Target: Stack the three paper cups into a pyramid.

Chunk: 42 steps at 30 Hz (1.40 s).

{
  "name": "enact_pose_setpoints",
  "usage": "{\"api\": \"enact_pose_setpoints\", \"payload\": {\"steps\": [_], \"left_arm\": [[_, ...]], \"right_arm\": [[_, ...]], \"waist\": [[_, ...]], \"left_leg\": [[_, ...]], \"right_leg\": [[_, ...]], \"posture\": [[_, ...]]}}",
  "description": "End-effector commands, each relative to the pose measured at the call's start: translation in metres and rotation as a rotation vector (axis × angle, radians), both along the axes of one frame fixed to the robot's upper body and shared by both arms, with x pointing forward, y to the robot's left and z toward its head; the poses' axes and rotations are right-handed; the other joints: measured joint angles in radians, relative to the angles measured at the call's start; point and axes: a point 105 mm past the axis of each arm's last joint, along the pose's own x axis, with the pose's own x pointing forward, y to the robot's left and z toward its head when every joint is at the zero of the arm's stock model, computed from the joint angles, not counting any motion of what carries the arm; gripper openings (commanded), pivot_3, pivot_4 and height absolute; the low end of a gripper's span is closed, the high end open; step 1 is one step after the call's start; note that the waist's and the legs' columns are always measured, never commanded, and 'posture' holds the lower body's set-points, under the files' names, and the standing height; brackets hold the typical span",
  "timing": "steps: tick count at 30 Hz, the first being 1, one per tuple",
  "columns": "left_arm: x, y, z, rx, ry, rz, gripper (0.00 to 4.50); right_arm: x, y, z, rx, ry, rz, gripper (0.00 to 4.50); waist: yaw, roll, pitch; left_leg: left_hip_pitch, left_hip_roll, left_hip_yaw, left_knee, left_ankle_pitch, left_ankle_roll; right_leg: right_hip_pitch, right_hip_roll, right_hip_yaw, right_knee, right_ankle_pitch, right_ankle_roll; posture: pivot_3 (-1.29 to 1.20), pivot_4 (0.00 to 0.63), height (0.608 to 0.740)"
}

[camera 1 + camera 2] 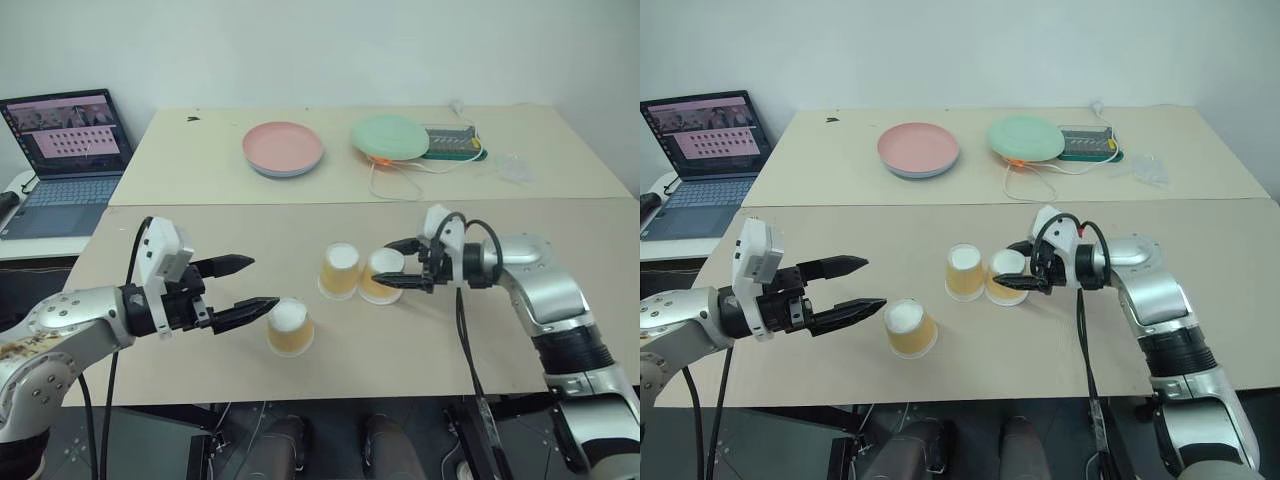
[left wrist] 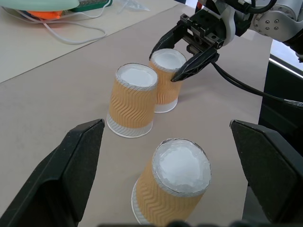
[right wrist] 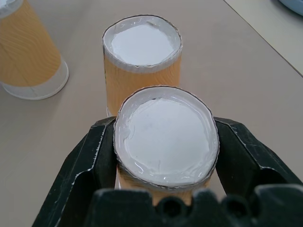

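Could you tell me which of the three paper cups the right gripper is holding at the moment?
The right gripper is shut on the rightmost cup, beside the middle cup. The third cup stands apart, near the open left gripper.

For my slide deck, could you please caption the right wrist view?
Right end effector shut on an upturned paper cup, set beside a second cup.
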Motion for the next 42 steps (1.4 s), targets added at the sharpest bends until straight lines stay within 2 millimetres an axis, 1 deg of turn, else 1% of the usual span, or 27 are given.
{"api": "enact_pose_setpoints", "payload": {"steps": [1,3,6,10,14,18,23,25,27,29,32,34,36,39,42], "left_arm": [[-0.002,0.0,0.008,0.013,-0.039,-0.006,4.5],[-0.002,0.0,0.008,0.013,-0.04,-0.007,4.5],[-0.002,0.0,0.009,0.015,-0.042,-0.007,4.5],[-0.002,0.0,0.008,0.016,-0.039,-0.007,4.5],[-0.002,0.001,0.008,0.018,-0.034,-0.008,4.5],[-0.004,0.001,0.001,0.053,-0.023,-0.021,4.5],[-0.011,-0.003,-0.007,0.058,0.011,-0.065,4.5],[-0.012,-0.004,-0.014,0.079,0.026,-0.078,4.5],[-0.012,-0.005,-0.018,0.081,0.039,-0.089,4.5],[-0.013,-0.007,-0.021,0.073,0.053,-0.108,4.5],[-0.013,-0.01,-0.024,0.064,0.072,-0.131,4.5],[-0.01,-0.012,-0.029,0.066,0.084,-0.148,4.5],[-0.006,-0.013,-0.035,0.077,0.09,-0.163,4.5],[-0.003,-0.016,-0.041,0.087,0.094,-0.186,4.5],[0.0,-0.019,-0.042,0.072,0.096,-0.208,4.5]], "right_arm": [[0.004,0.004,0.009,0.005,-0.049,0.006,2.77],[0.004,0.004,0.009,0.005,-0.052,0.005,3.64],[0.004,0.004,0.008,0.003,-0.05,0.005,4.43],[0.004,0.005,0.012,0.018,-0.067,0.012,4.43],[0.004,0.0,0.024,0.037,-0.093,0.0,4.43],[-0.004,-0.005,0.048,0.077,-0.137,0.009,4.43],[-0.026,-0.002,0.08,0.14,-0.191,0.052,4.43],[-0.035,-0.002,0.089,0.173,-0.201,0.046,4.43],[-0.041,-0.004,0.09,0.172,-0.199,0.034,4.43],[-0.05,-0.007,0.084,0.164,-0.179,0.028,4.43],[-0.063,-0.01,0.074,0.149,-0.128,0.026,4.43],[-0.076,-0.014,0.064,0.122,-0.085,0.039,4.43],[-0.082,-0.022,0.054,0.096,-0.044,0.011,4.43],[-0.078,-0.035,0.047,0.08,-0.032,-0.064,4.43],[-0.071,-0.048,0.045,0.067,-0.038,-0.143,4.43]], "waist": [[-0.001,0.0,0.0],[0.0,0.0,0.0],[0.0,0.0,0.0],[0.0,0.0,0.0],[0.0,0.0,0.0],[0.001,0.0,0.0],[0.003,0.0,0.0],[0.002,0.0,0.0],[0.003,0.0,0.0],[0.006,0.0,0.0],[0.011,0.0,0.0],[0.01,0.0,0.0],[0.011,0.0,0.0],[0.007,0.0,0.0],[0.003,0.0,0.0]], "left_leg": [[0.0,0.0,0.0,0.0,0.0,0.0],[0.0,0.0,0.0,0.0,0.0,0.0],[0.0,0.0,0.0,0.0,0.0,0.0],[0.0,0.0,0.0,0.0,0.0,0.0],[0.0,0.0,0.0,0.0,0.0,0.0],[0.0,0.0,0.0,0.0,0.0,0.0],[0.0,0.0,0.0,0.0,0.0,0.0],[0.0,0.0,0.0,0.0,0.0,0.0],[0.0,0.001,0.0,0.0,0.0,0.0],[0.0,0.001,0.0,0.0,0.0,0.0],[-0.001,0.0,0.0,0.0,-0.001,0.001],[-0.001,0.0,0.0,0.0,-0.001,0.001],[-0.001,0.0,0.0,0.0,-0.001,0.001],[-0.001,0.0,0.0,0.0,-0.001,0.001],[-0.001,0.0,0.002,0.0,-0.001,0.001]], "right_leg": [[0.0,0.0,0.0,0.0,0.0,0.0],[0.0,0.0,0.0,0.0,0.0,0.0],[0.0,0.0,0.0,0.0,0.0,0.0],[0.0,0.0,0.0,0.0,0.0,0.0],[0.0,0.0,0.0,0.0,0.0,0.0],[0.0,0.0,0.0,0.0,0.0,0.0],[0.0,0.0,0.0,0.0,0.0,0.0],[0.0,0.0,0.0,0.0,-0.001,0.002],[0.0,-0.001,0.0,0.0,-0.003,0.005],[0.0,-0.001,0.0,-0.001,-0.003,0.005],[0.0,-0.002,0.0,-0.001,-0.003,0.005],[0.0,-0.003,0.0,-0.001,-0.003,0.005],[0.0,-0.006,0.0,-0.001,-0.004,0.007],[0.001,-0.007,-0.001,-0.001,-0.004,0.007],[0.001,-0.008,0.0,-0.001,-0.005,0.008]], "posture": [[0.0,0.15,0.718],[0.0,0.15,0.718],[0.0,0.15,0.718],[0.0,0.15,0.718],[0.0,0.15,0.718],[0.0,0.15,0.718],[0.0,0.15,0.718],[0.0,0.15,0.718],[0.0,0.15,0.718],[0.0,0.15,0.718],[0.0,0.15,0.718],[0.0,0.15,0.718],[0.0,0.15,0.718],[0.0,0.15,0.718],[0.0,0.15,0.718]]}}
